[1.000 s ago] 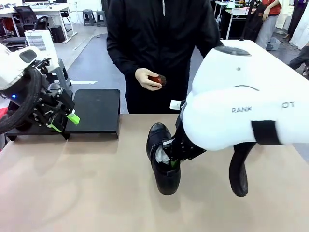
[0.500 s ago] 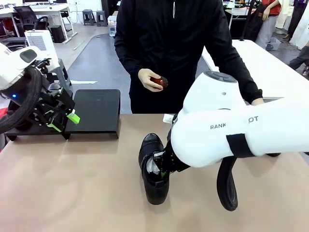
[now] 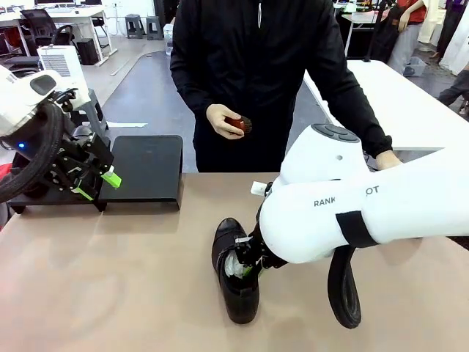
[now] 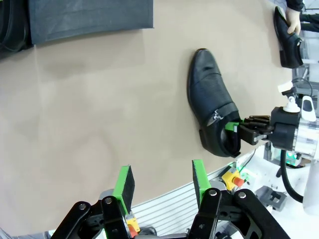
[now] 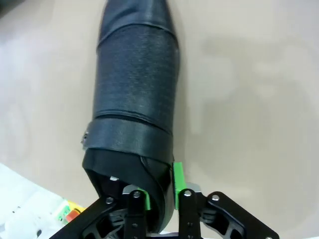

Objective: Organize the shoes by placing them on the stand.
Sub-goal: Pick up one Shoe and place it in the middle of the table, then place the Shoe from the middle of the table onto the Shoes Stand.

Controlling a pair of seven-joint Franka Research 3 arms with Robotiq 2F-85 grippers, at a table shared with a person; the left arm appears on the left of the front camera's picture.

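Count: two shoes, one stand. One shoe (image 3: 242,297) lies flat at the middle of the bench (image 3: 110,279) near its near edge, toe away from that edge, well apart from the stand (image 3: 150,169) at the far left corner. A second shoe (image 4: 286,45) has a person's hand (image 4: 294,22) at it. The right pincer (image 5: 160,186) reaches low and is narrow, its pads straddling the first shoe's heel rim; whether they press it cannot be told. The left pincer (image 3: 97,185) hangs by the stand, wide and empty.
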